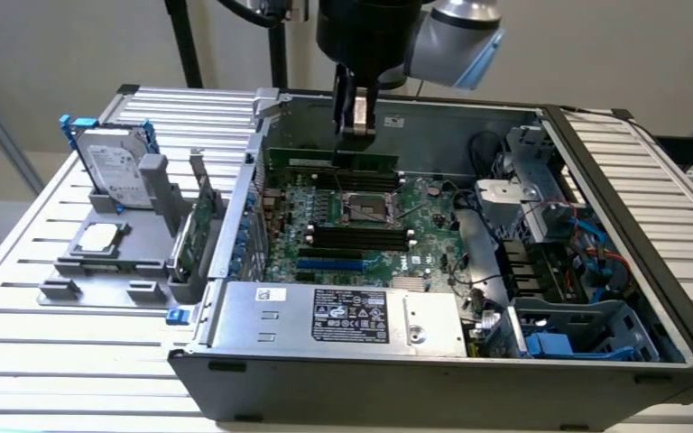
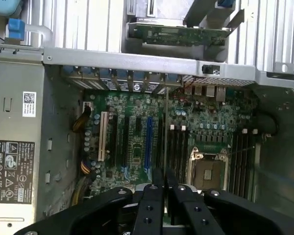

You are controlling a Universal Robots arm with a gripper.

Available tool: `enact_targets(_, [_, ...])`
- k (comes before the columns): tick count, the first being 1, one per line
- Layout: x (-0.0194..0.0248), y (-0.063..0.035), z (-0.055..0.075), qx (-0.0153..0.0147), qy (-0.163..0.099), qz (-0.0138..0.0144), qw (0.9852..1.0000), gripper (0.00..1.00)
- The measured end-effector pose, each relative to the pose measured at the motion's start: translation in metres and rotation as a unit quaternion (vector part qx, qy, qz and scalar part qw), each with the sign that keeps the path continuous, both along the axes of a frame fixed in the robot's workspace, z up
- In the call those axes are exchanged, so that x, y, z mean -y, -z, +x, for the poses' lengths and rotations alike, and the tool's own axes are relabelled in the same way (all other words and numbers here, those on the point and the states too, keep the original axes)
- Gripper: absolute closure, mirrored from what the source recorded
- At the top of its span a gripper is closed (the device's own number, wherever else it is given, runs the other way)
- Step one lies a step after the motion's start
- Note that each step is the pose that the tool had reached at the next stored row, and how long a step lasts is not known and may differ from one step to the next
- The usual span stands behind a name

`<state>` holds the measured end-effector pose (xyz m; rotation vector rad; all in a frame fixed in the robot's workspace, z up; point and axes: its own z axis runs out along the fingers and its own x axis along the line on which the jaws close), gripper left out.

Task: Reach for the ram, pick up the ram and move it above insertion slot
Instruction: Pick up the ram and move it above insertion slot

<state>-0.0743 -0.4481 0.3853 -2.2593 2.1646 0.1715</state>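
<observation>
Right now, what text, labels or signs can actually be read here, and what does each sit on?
None can be read as words.
Power supply label: print too small to read.
White sticker beside it: blurred.
White sticker on the supply in the wrist view: blurred.
Hard drive label: illegible.

Open dark-grey computer case [image 1: 635, 298] lying on a ribbed white slatted surface [image 1: 69, 361], green motherboard [image 1: 359, 225] exposed inside. Black end effector [image 1: 356, 128] hanging over the case's far side, clamped on the top edge of a long, thin green ram stick [image 1: 329, 161], held level above the motherboard. Black memory slots [image 1: 353, 237] lower down on the board. Silver power-supply box with a black label [image 1: 346, 317] at the near wall. At the exterior view's left, grey plastic holder [image 1: 112, 266] carrying an upright silver hard drive [image 1: 115, 171] and a green expansion card [image 1: 199, 221] standing on edge.
</observation>
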Motion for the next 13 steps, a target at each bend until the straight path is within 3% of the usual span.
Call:
enact_targets(10, [-0.0249, 0.0059, 0.02, 0.0026, 0.0, -0.0001, 1.0, 0.87])
enact_targets(13, [-0.0312, 0.0066, 0.025, 0.0063, 0.0, 0.0, 1.0, 0.87])
